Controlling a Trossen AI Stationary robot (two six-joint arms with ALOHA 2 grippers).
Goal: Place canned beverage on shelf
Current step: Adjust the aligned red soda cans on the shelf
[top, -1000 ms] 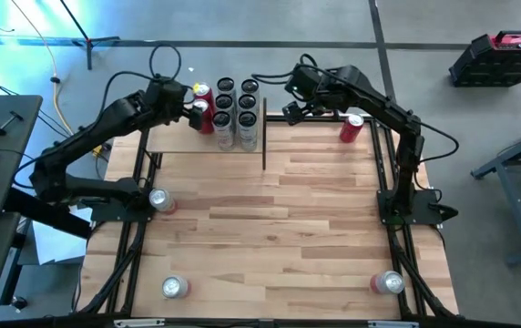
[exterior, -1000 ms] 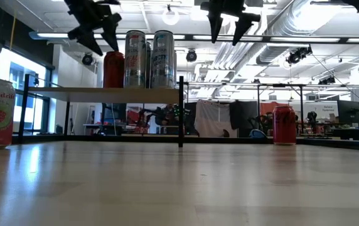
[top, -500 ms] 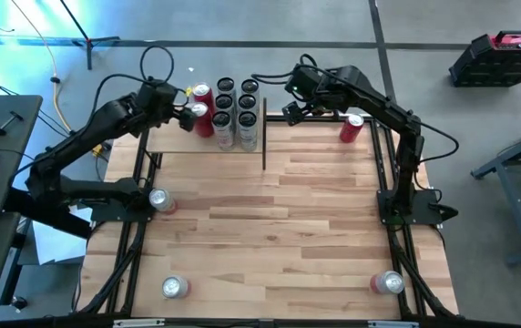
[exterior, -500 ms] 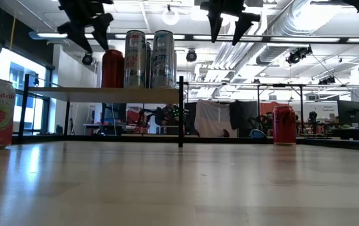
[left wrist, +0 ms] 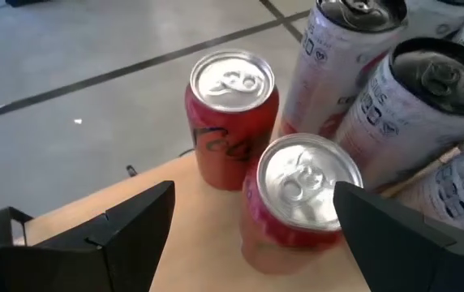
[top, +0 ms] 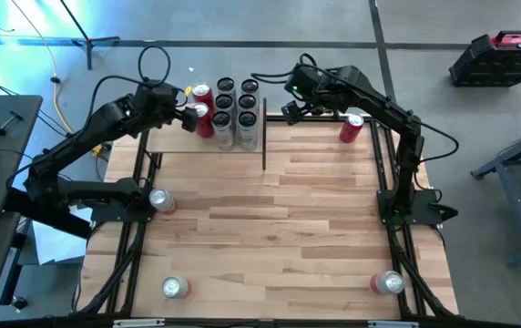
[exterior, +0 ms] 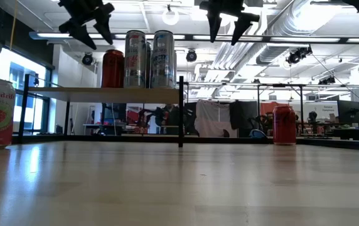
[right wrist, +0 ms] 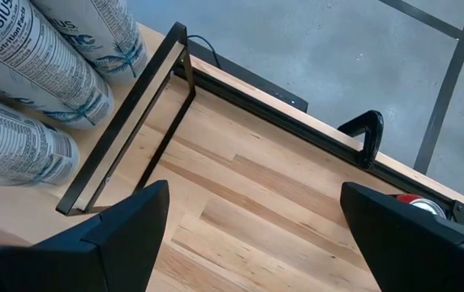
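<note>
Cans crowd the shelf (top: 174,138) at the desk's (top: 270,219) far edge: two red cans (left wrist: 301,199) beside a block of tall white cans (top: 237,114). Left hand (top: 188,117) hovers just above the nearer red can, fingers spread, holding nothing. Right hand (top: 290,111) hangs spread past the shelf's end post. Another red can (top: 352,127) stands at the far right corner, seemingly upright.

A: Shelf (top: 174,139) sits at the tabletop's far left edge, a light-wood board on thin black posts.
B: Two red cans (left wrist: 301,199) upright on it, close together, beside tall white cans (top: 236,109) in rows.
</note>
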